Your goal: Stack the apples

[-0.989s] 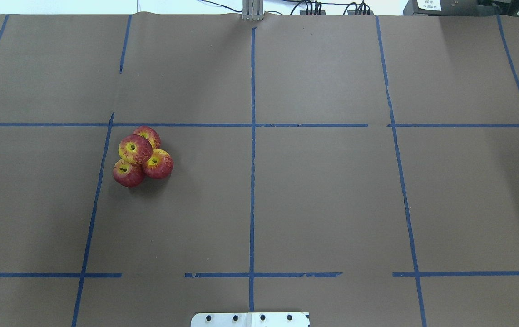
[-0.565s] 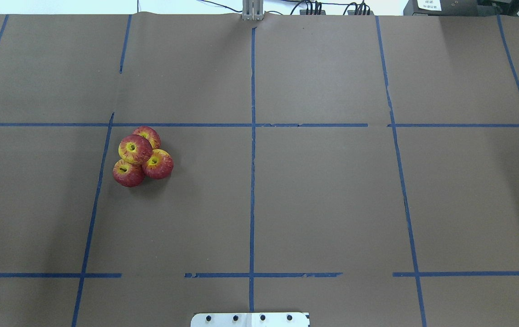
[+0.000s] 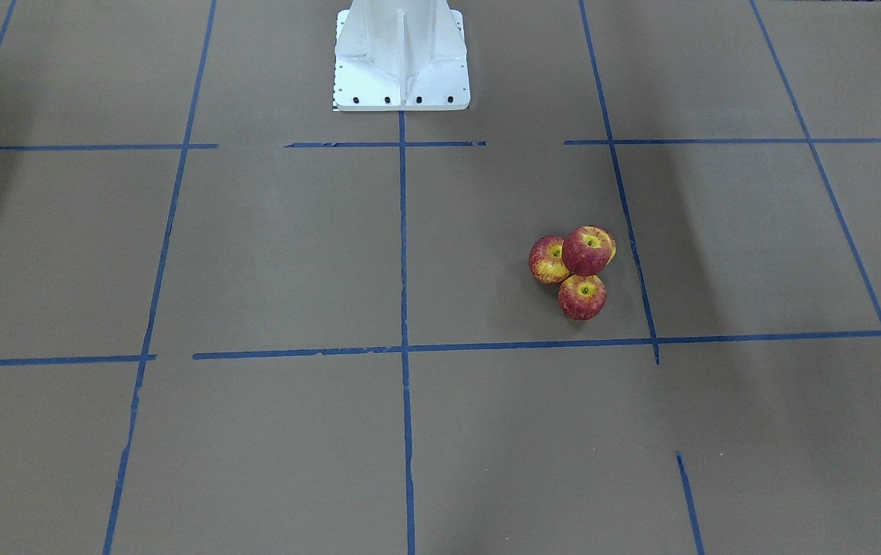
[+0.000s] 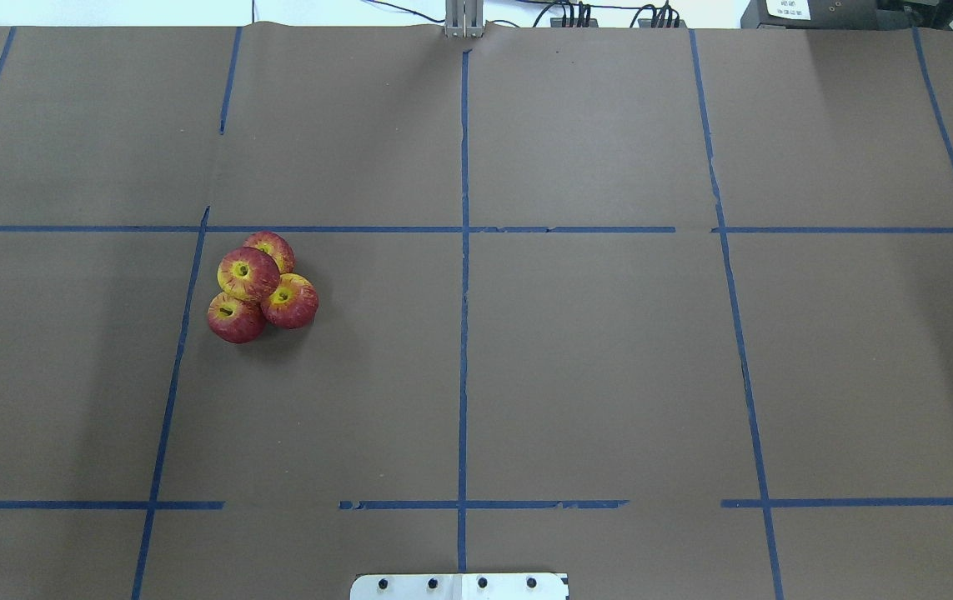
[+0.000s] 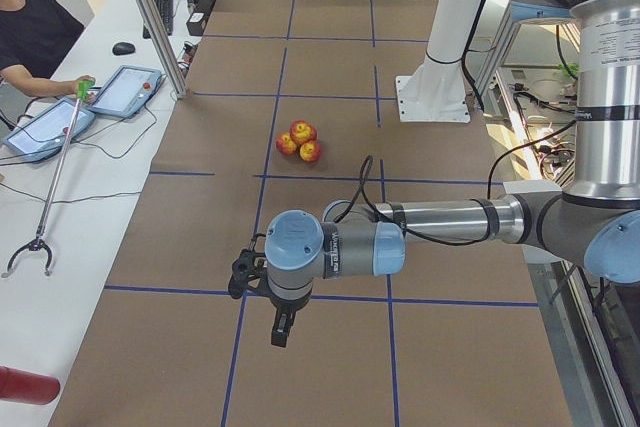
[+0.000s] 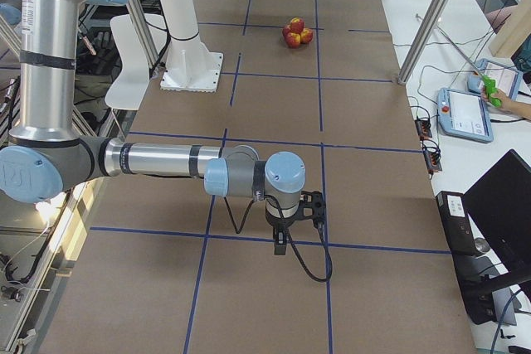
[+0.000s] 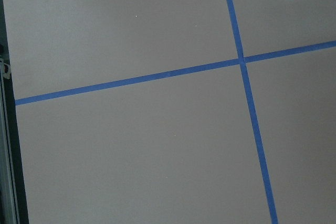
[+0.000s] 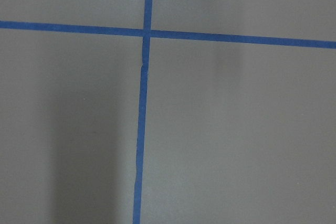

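Four small round red-and-yellow apples [image 4: 262,287] piled on the brown counter [image 4: 609,375]: likely light, smooth, roll-prone; grip across the middle. Whether your left end effector [image 5: 283,329] and right end effector [image 6: 282,244] are wide or narrow cannot be told.

The overhead view looks forward and down on the counter [image 4: 609,375] from behind the robot, with the white base plate [image 4: 459,586] at its bottom edge. The front-facing view looks steeply down from across the counter, with that plate at its top. Both take in the apples [image 4: 259,287] and the tape grid [image 4: 463,333]. Each side view looks along the counter from one end. One has the left claw [image 5: 281,337] near the lens, the other the right claw [image 6: 280,248], and the apples lie far beyond either claw. Each wrist view looks down from close on a tape crossing.
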Action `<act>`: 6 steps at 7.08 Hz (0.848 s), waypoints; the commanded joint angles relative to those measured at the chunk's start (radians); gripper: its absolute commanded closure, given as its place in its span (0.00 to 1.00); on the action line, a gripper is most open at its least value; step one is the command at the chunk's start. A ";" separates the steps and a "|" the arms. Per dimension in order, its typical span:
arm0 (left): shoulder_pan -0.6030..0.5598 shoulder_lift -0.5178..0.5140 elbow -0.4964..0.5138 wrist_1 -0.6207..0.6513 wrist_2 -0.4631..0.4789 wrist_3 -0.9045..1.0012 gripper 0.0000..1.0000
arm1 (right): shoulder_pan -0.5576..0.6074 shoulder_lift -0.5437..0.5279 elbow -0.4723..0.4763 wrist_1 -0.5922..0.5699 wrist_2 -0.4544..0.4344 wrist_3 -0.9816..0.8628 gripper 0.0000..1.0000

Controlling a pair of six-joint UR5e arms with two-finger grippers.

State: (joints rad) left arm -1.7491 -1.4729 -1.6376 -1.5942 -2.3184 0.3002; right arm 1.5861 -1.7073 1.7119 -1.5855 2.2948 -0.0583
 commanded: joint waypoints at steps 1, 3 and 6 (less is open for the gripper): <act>-0.001 0.023 -0.016 -0.004 0.007 0.008 0.00 | 0.000 0.000 -0.002 -0.001 0.000 0.000 0.00; -0.001 0.081 -0.018 -0.035 -0.004 0.010 0.00 | 0.000 0.000 0.000 -0.001 0.000 0.000 0.00; -0.001 0.080 -0.066 -0.066 0.008 0.008 0.00 | 0.000 0.000 0.000 0.001 0.000 0.000 0.00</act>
State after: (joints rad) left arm -1.7502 -1.3983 -1.6828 -1.6613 -2.3122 0.3085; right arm 1.5861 -1.7073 1.7119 -1.5851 2.2948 -0.0583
